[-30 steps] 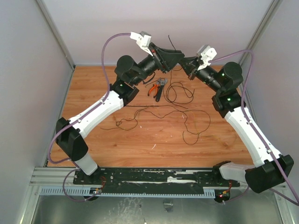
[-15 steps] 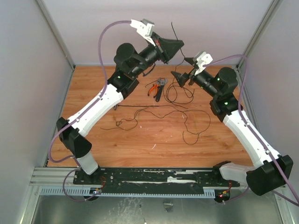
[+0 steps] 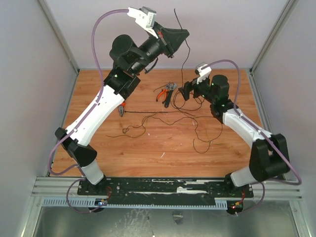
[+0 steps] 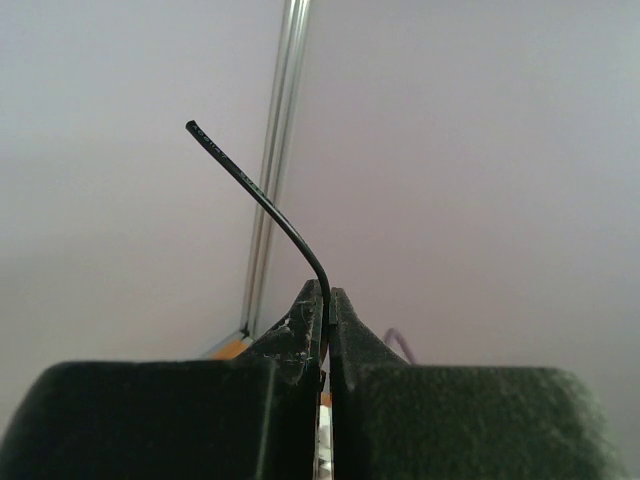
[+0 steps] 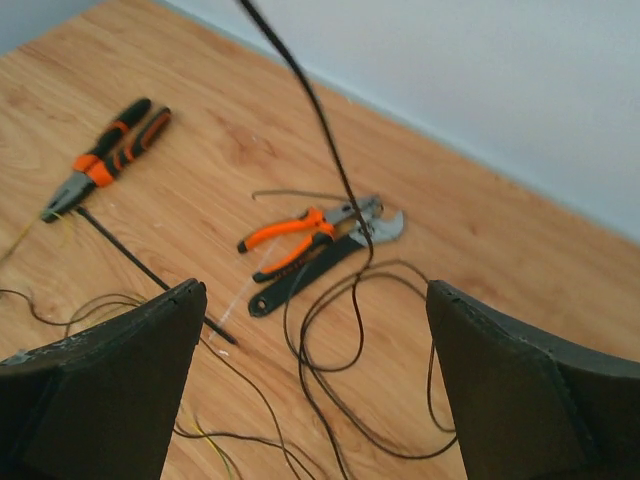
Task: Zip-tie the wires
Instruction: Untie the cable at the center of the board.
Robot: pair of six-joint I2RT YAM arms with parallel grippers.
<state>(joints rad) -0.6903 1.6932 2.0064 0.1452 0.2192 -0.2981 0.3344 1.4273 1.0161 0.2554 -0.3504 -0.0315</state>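
Observation:
The wires (image 3: 197, 123) lie in loose black loops on the wooden table (image 3: 98, 94). One strand (image 3: 183, 59) rises from the coil to my left gripper (image 3: 186, 34), held high near the back wall. In the left wrist view the left gripper (image 4: 327, 300) is shut on that wire (image 4: 255, 185), whose bent free end sticks out above the jaws. My right gripper (image 3: 181, 94) hangs low over the coil, open and empty. In the right wrist view the lifted strand (image 5: 310, 100) passes in front of the open right gripper (image 5: 315, 288). The zip tie (image 5: 150, 270) lies straight on the table (image 3: 143, 112).
Orange-handled pliers (image 5: 300, 235) and a flat black tool (image 5: 310, 275) lie beside the coil. A second pair of pliers (image 5: 105, 160) lies farther left, by the zip tie's end. Grey walls (image 3: 29, 74) close in the table on three sides.
The left gripper shut on the wire end and lifted it up and back. The right gripper opened, let go of the wire and dropped toward the table.

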